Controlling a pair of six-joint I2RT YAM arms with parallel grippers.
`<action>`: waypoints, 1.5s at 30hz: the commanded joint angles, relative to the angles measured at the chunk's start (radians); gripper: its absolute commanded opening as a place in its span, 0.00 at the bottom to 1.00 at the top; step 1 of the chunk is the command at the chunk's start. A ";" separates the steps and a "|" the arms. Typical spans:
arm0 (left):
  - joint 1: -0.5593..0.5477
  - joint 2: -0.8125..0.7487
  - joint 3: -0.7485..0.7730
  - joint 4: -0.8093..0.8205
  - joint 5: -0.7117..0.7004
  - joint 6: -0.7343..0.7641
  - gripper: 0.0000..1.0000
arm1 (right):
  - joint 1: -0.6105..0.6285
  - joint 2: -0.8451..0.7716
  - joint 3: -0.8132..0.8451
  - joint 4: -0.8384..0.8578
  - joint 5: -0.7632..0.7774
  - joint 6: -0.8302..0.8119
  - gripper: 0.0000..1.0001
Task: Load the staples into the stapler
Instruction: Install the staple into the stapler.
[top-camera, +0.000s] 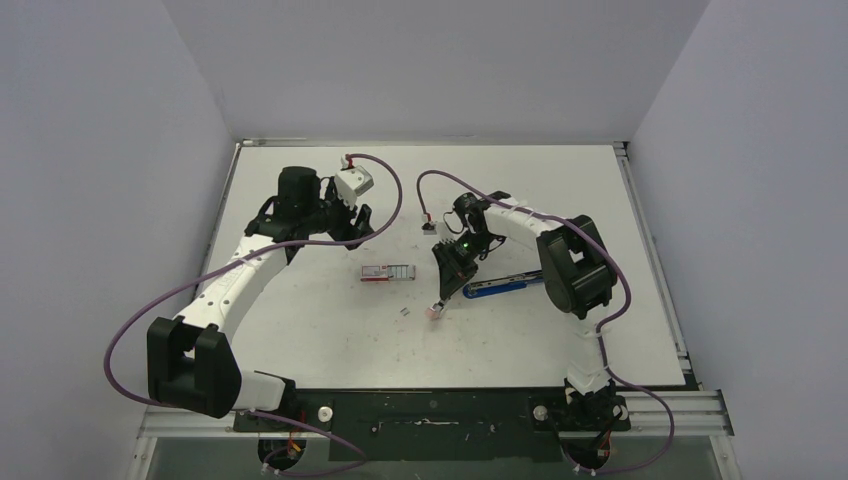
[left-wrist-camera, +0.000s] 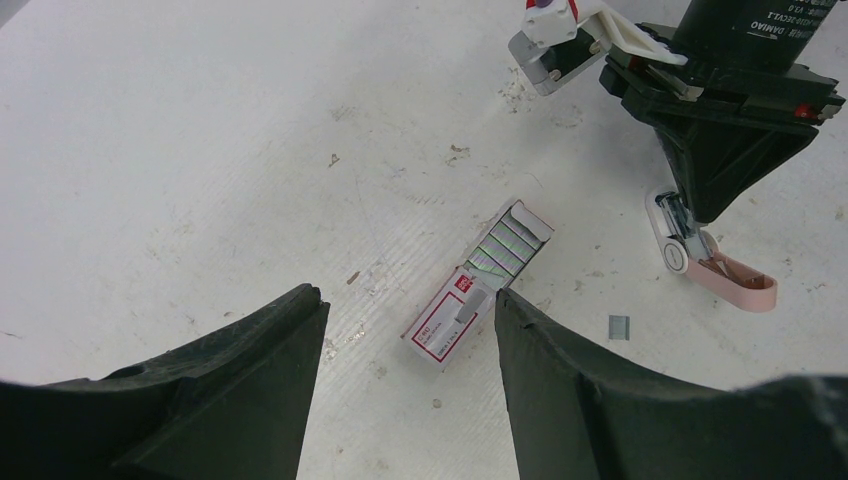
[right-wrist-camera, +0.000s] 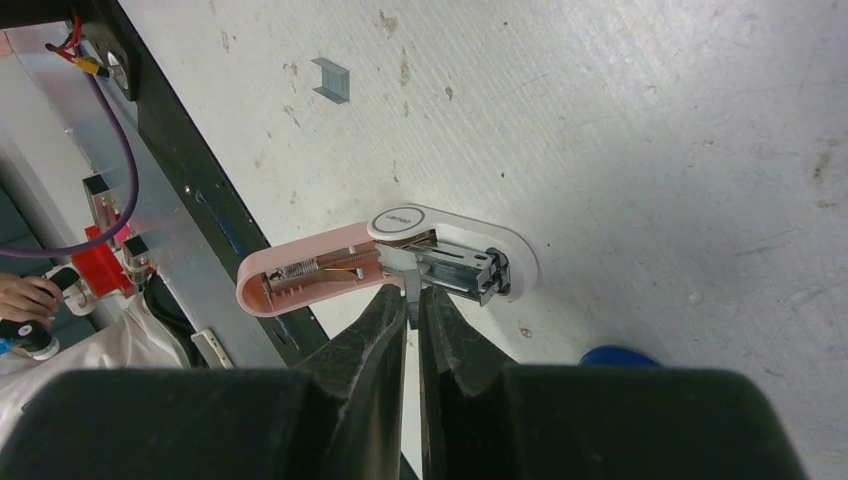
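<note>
The red-and-white staple box (top-camera: 387, 272) lies mid-table, its tray slid out with silvery staples (left-wrist-camera: 510, 240) showing. My left gripper (left-wrist-camera: 410, 300) is open and empty above the box. A loose staple strip (right-wrist-camera: 332, 80) lies on the table. My right gripper (right-wrist-camera: 413, 300) is shut on a thin grey staple strip, held against the metal channel of a small pink-and-white stapler (right-wrist-camera: 400, 255) that lies hinged open. The slim blue stapler (top-camera: 500, 286) with a black end lies just to the right of it; only a blue corner (right-wrist-camera: 615, 355) shows in the right wrist view.
The table's black near edge rail (right-wrist-camera: 180, 180) runs close to the pink stapler. Purple cables (top-camera: 400, 190) loop over the far half of the table. White walls enclose the table on three sides.
</note>
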 joint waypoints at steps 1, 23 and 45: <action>0.006 -0.025 0.007 0.045 0.029 -0.009 0.61 | -0.001 -0.049 -0.001 0.034 -0.007 0.017 0.05; 0.009 -0.030 0.000 0.049 0.030 -0.009 0.60 | 0.001 -0.038 -0.010 0.036 0.011 0.016 0.05; 0.013 -0.032 -0.002 0.049 0.032 -0.009 0.60 | 0.013 -0.025 0.003 0.042 0.011 0.030 0.05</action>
